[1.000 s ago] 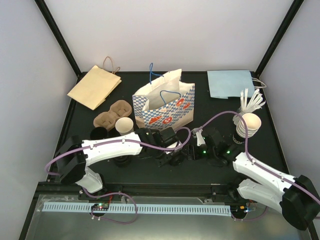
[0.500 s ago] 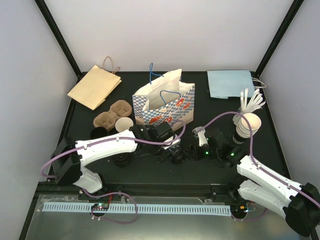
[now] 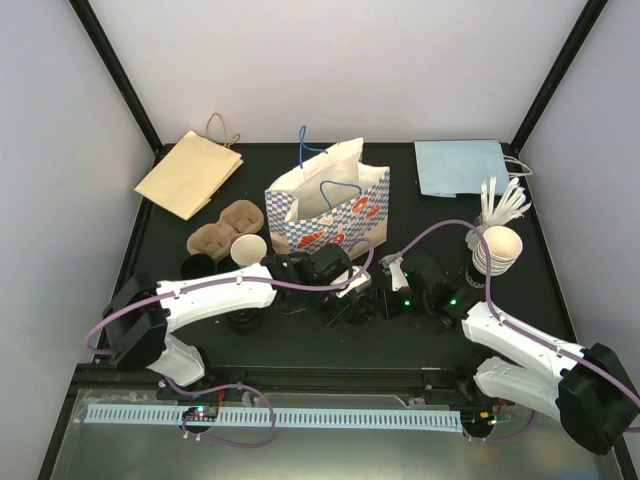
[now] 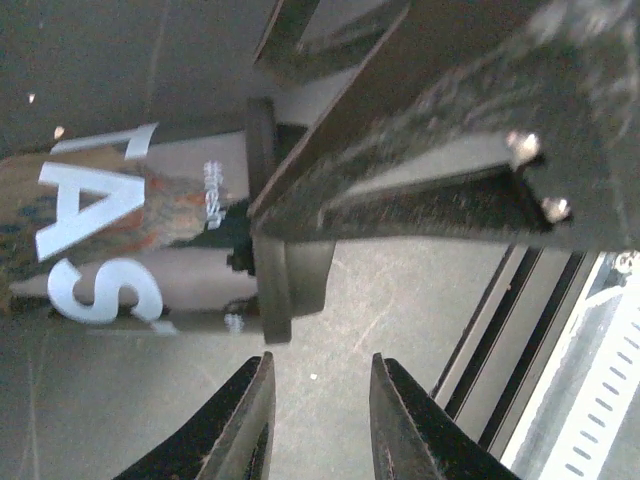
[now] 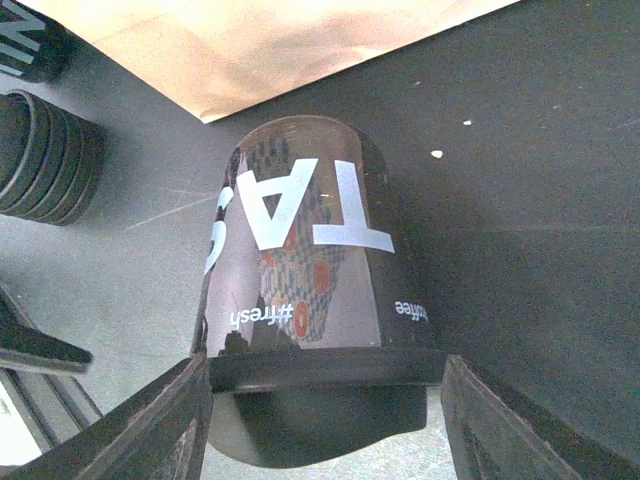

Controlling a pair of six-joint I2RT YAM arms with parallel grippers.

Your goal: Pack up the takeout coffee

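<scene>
A black takeout coffee cup (image 5: 300, 250) with white lettering and a black lid (image 5: 320, 372) sits in the middle of the table, just in front of the blue-checked paper bag (image 3: 330, 210). My right gripper (image 5: 322, 368) straddles the lid, its fingers (image 5: 180, 420) pressed against the rim on both sides. The same cup (image 4: 150, 240) shows at the left in the left wrist view. My left gripper (image 4: 320, 365) hovers beside the lid (image 4: 285, 270), partly open, with only bare table between its fingers. From above the two grippers (image 3: 345, 305) (image 3: 385, 300) nearly meet.
A brown cup carrier (image 3: 225, 228) holding a paper cup (image 3: 248, 250) lies left of the bag. A stack of black lids (image 3: 243, 320) sits under the left arm. Stacked cups (image 3: 495, 250) and white stirrers (image 3: 503, 203) stand at the right. Flat brown (image 3: 188, 172) and blue (image 3: 462, 166) bags lie at the back.
The right gripper's jaws have narrowed onto the cup's lid. The left gripper has shifted slightly beside the cup.
</scene>
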